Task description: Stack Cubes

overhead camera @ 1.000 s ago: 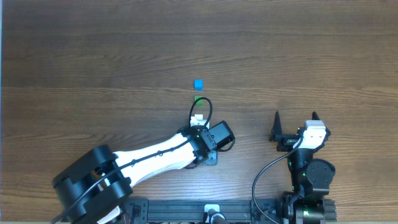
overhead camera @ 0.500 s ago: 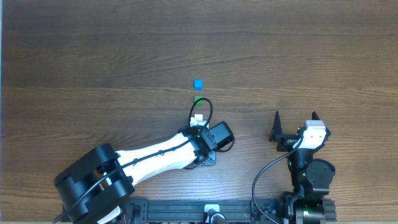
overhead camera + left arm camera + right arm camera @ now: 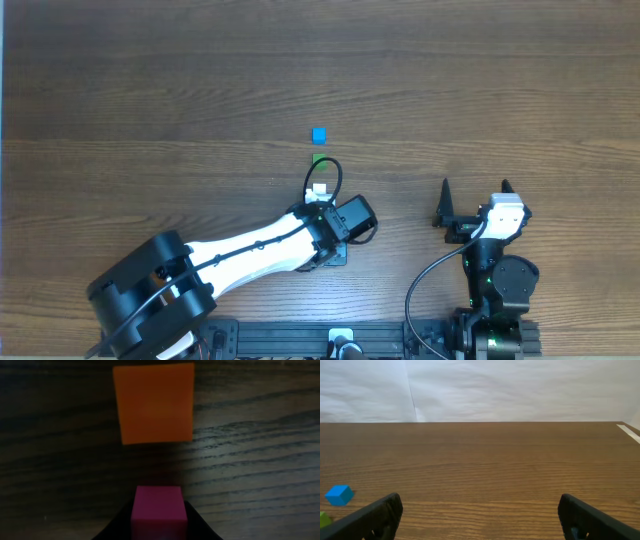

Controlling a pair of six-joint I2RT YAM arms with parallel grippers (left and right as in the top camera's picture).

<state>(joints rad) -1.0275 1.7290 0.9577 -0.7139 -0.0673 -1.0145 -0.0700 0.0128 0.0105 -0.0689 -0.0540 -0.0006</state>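
Note:
In the left wrist view an orange cube lies flat on the dark wood just beyond my fingers. My left gripper is shut on a magenta cube, still resting on the table and short of the orange one. From above, the left gripper points down near the table's middle, with a green cube right behind it and a blue cube farther back. My right gripper rests open at the right, holding nothing. It faces bare table, with the blue cube and the green cube off to its left.
The wooden table spreads wide and bare to the back, left and right. A white wall stands behind its far edge. The left arm's white body lies diagonally across the front left.

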